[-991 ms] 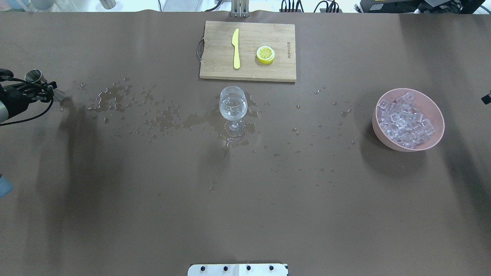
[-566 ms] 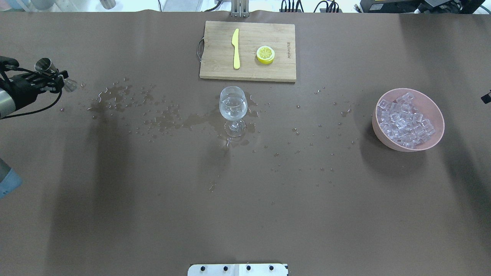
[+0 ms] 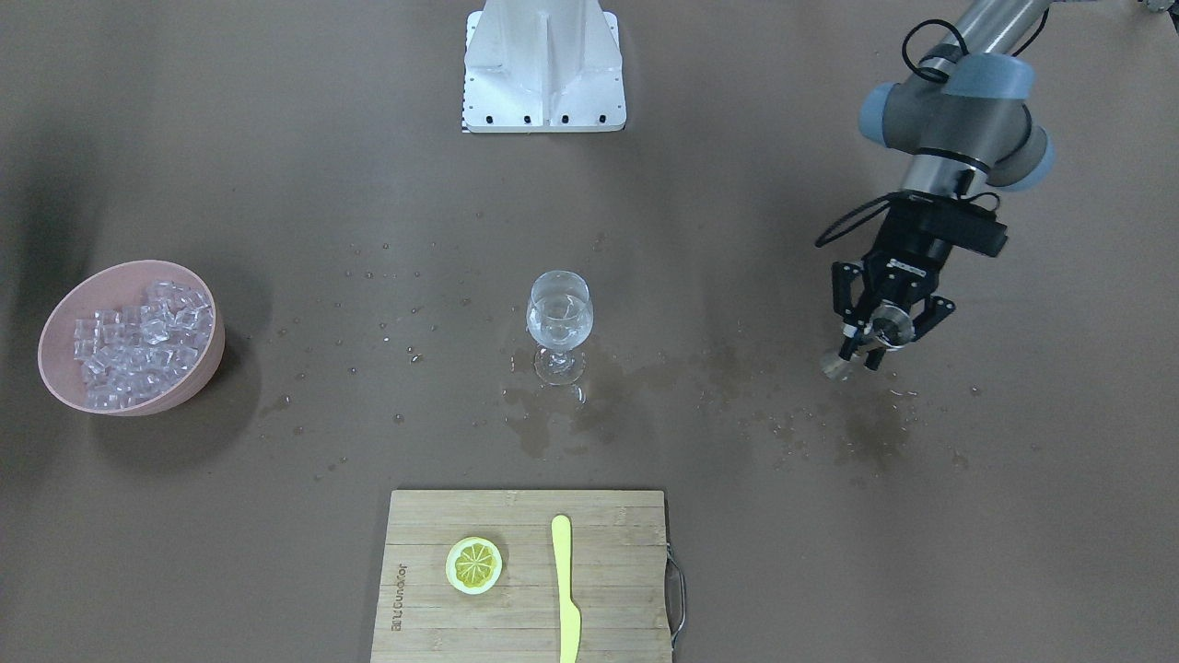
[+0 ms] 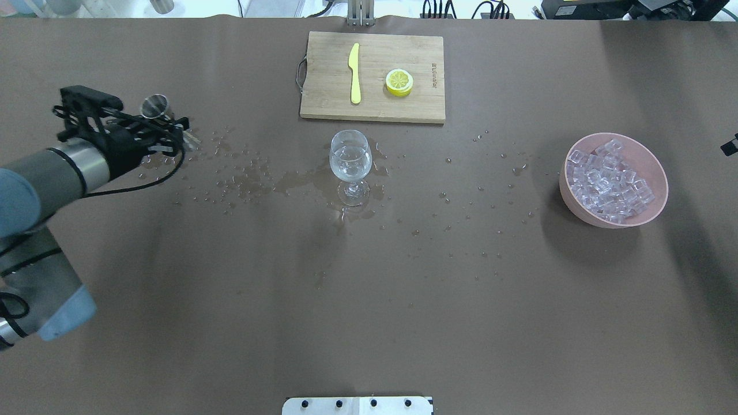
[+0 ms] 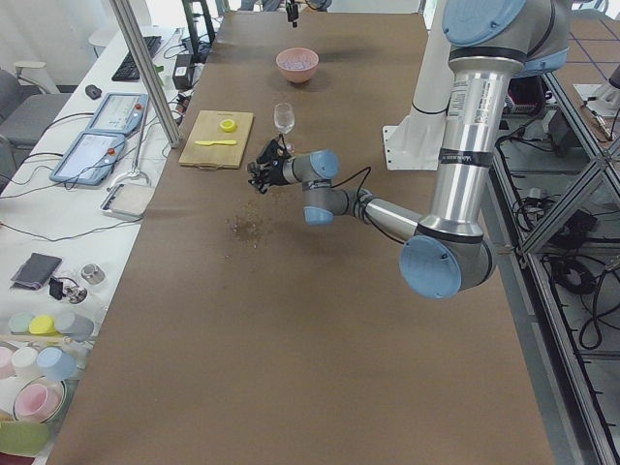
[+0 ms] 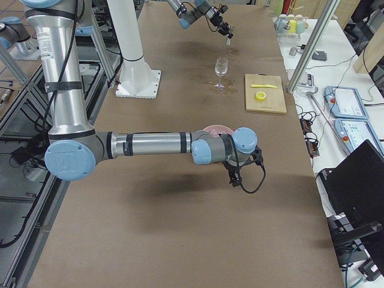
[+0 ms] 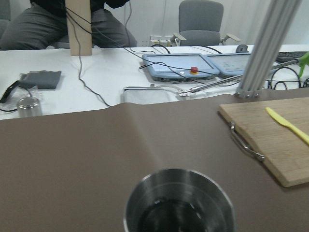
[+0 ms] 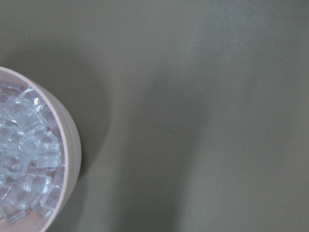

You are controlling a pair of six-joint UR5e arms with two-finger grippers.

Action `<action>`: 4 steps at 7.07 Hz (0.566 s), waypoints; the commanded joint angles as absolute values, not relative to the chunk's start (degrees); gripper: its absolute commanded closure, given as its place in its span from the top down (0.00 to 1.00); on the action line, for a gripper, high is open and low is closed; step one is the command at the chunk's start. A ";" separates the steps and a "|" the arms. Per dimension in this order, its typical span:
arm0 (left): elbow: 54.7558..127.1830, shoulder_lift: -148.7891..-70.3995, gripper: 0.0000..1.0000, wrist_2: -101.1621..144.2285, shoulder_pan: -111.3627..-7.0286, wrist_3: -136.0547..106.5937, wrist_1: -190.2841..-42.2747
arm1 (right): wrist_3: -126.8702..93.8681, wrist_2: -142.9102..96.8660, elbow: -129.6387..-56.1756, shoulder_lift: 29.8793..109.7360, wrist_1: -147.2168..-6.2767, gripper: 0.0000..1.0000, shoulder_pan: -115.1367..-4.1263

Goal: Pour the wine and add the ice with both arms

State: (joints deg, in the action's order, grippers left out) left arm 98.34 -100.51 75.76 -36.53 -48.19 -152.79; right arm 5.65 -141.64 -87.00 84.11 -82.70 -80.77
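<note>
The left arm [image 3: 953, 110] reaches in from the view's upper right. Its gripper [image 3: 886, 330] is clamped on a small metal jigger [image 3: 838, 366], which tilts above a wet patch [image 3: 866, 433] on the brown table [image 3: 276, 138], well apart from the wine glass [image 3: 559, 318]. The glass stands upright at the centre with what looks like a little clear wine [image 3: 558, 324] in it. A pink bowl [image 3: 207, 368] heaped with ice [image 3: 134, 345] sits at the view's left, a wooden cutting board [image 3: 608, 552] at the bottom edge carries a lemon slice [image 3: 474, 564] and a yellow knife [image 3: 564, 589], and a white bracket [image 3: 543, 64] stands at the top.
</note>
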 commanded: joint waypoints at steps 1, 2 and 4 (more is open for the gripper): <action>106.49 -111.91 0.00 55.20 -21.70 -43.03 -131.08 | 5.54 -141.68 -86.84 84.11 -82.71 1.00 -80.77; 110.00 -115.10 0.00 53.54 -20.84 -41.50 -119.39 | 5.54 -141.59 -86.75 84.11 -82.71 1.00 -80.68; 109.43 -119.25 0.00 53.44 -20.57 -29.37 -109.81 | 5.54 -141.68 -86.75 84.11 -82.71 1.00 -80.77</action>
State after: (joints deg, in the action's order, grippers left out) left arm 109.16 -116.51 54.08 -21.11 -37.87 -115.91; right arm 5.54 -141.66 -86.77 84.11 -82.70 -80.72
